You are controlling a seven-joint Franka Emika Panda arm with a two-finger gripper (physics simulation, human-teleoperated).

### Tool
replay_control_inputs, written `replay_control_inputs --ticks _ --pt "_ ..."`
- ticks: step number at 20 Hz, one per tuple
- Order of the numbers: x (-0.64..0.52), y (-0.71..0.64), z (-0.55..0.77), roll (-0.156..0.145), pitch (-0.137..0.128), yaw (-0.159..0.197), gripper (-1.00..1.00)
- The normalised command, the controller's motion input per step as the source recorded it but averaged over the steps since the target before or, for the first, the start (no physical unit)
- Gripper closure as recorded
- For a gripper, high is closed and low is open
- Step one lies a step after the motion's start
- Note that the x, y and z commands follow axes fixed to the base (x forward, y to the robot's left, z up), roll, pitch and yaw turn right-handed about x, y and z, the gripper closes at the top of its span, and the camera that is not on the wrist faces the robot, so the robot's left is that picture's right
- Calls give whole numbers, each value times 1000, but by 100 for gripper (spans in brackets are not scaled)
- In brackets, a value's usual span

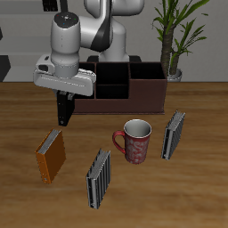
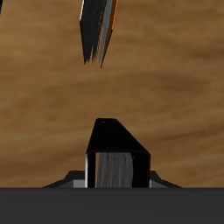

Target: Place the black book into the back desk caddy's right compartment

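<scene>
My gripper (image 1: 64, 103) is shut on the black book (image 1: 63, 115) and holds it upright, clear of the table, in front of one end of the back desk caddy (image 1: 125, 93). The wrist view shows the book (image 2: 115, 144) between the jaws (image 2: 116, 181), its pale page edges facing the camera. The caddy is a long reddish-brown box with dark compartments. Its tall undivided end bay (image 1: 150, 75) lies at the end far from my gripper. The caddy end nearest my gripper is partly hidden by the arm.
An orange-brown book (image 1: 51, 154) stands below my gripper toward the table's front; it also shows in the wrist view (image 2: 96, 31). A red mug (image 1: 137, 141) stands before the caddy. Two grey striped books (image 1: 98, 178) (image 1: 173, 134) stand either side of it. A potted plant (image 1: 174, 36) is behind.
</scene>
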Motion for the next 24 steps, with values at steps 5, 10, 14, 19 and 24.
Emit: replay_control_inputs --ticks 5,10,14,19,24 --pt "64 601 536 -41 125 40 100" --pt "-143 482 726 3 -39 59 100" --pt "-345 502 784 -12 -59 44 100" --pt "-391 489 585 34 -66 55 100" --pt "-345 331 285 -15 -29 46 100"
